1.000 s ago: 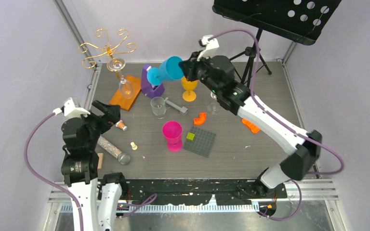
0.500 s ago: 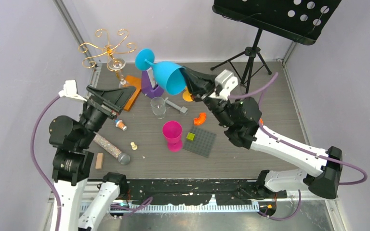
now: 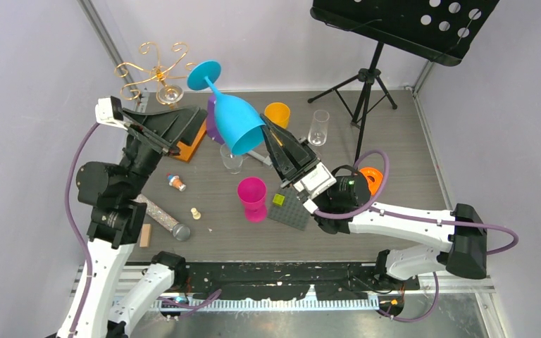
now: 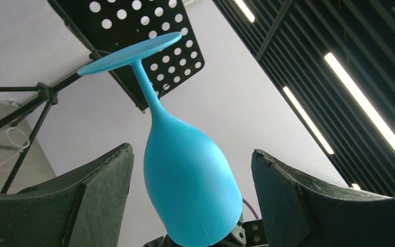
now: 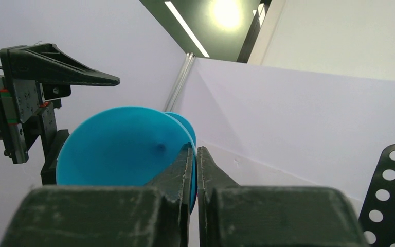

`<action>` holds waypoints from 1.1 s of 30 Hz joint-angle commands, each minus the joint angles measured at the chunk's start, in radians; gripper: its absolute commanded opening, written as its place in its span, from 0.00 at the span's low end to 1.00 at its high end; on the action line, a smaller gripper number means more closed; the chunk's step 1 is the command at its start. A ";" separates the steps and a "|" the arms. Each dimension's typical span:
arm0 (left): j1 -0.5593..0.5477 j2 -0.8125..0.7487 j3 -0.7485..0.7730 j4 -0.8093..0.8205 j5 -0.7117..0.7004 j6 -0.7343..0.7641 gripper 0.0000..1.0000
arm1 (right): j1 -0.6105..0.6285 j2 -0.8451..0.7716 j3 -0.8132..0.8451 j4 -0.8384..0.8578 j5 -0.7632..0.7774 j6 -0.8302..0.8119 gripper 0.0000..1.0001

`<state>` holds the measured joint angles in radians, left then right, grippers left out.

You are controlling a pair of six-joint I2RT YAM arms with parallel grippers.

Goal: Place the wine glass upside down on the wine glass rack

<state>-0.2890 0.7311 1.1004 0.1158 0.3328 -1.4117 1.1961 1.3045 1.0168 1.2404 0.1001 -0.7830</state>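
Wine glass [image 3: 238, 127]: blue, opaque. It is in the air above the table [image 3: 394, 141], upside down and tilted. The foot is uppermost and leans toward the back left, with the bowl mouth lowest.
Right gripper [image 5: 194, 150]: jaws drawn almost together, pinching the rim of the bowl, with only the thin blue wall between the fingers. It reaches up from below and to the right of the glass and is the only thing gripping it.
Left gripper [image 4: 191, 154]: jaws spread wide, both short of the bowl. There is a gap between them and the glass, so it touches and holds nothing.
Wine glass rack [image 3: 156, 70]: gold wire scrolls on a central stem, at the back left. Its flat orange base is partly hidden behind the left gripper.
Glass relative to rack: in the overhead view the blue foot is just right of the scroll arms, not hung on them. Their relative height cannot be told.
Clear stemmed glass [image 3: 170, 93]: its round foot sits among the rack's wires. The rest is hidden by the left gripper.
Music stand [image 3: 401, 21]: black, perforated, on a tripod at the back right.
Magenta cup [image 3: 252, 197]: upright, mid-table.
Orange cup [image 3: 277, 113]: upright, behind the blue bowl.
Clear tumbler [image 3: 231, 156]: upright, partly overlapped by the blue bowl in the overhead view.
Tall clear glass [image 3: 318, 127]: upright, near the tripod.
Grey stud plate [image 3: 289, 213]: flat on the table, with a yellow-green block [image 3: 278, 199] on it.
Glitter tube [image 3: 160, 217]: lying on its side, front left.
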 commanded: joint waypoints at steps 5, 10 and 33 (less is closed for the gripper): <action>-0.054 0.069 0.024 0.136 0.016 -0.035 0.75 | 0.044 -0.011 0.015 0.085 -0.057 -0.129 0.05; -0.094 0.102 0.028 0.174 0.009 -0.039 0.66 | 0.054 0.004 0.015 0.069 -0.065 -0.168 0.05; -0.115 0.144 -0.008 0.329 0.027 -0.062 0.00 | 0.056 0.001 -0.052 0.038 -0.149 -0.233 0.05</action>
<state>-0.3920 0.8738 1.1004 0.3412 0.2867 -1.4925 1.2427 1.3132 0.9775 1.2938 -0.0322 -1.0164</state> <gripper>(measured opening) 0.050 0.089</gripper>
